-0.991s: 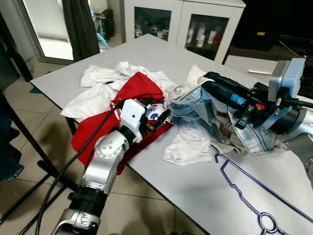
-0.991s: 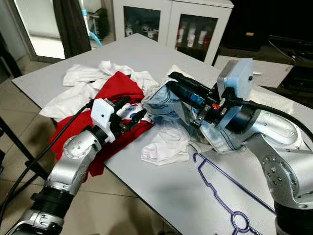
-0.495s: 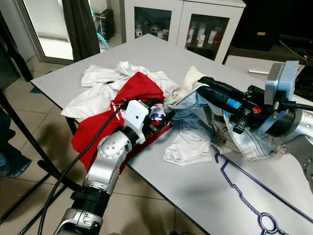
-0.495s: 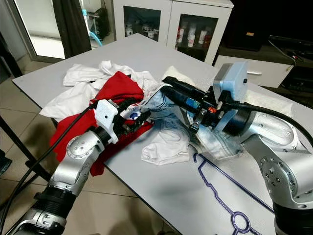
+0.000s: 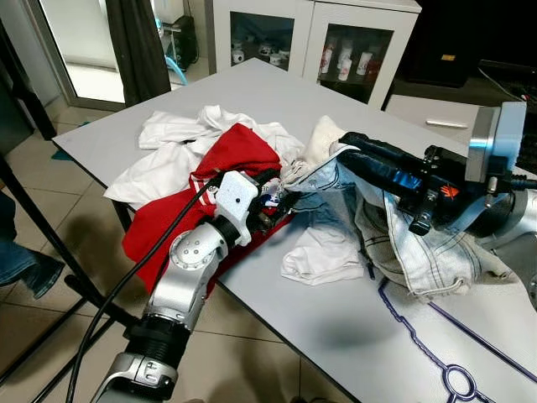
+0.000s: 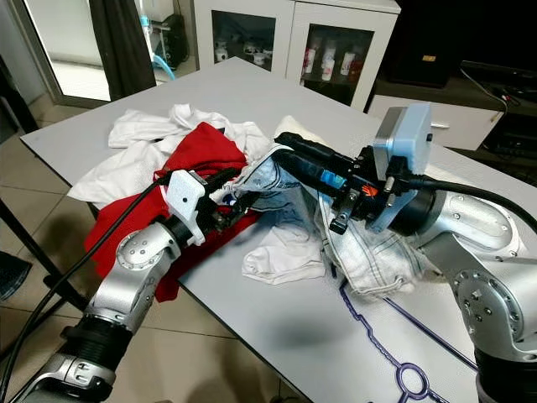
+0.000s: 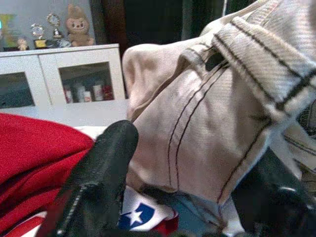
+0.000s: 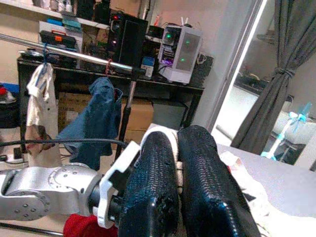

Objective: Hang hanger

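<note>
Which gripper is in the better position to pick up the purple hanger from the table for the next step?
Probably neither yet. The right gripper is nearer the purple plastic hanger but is shut on the light denim jeans. The left gripper is at the jeans' waistband beside the red shirt, farther away.

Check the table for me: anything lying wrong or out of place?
The hanger lies flat on the table, one end under the jeans pinched by the right gripper; clothes are heaped, unhung.
</note>
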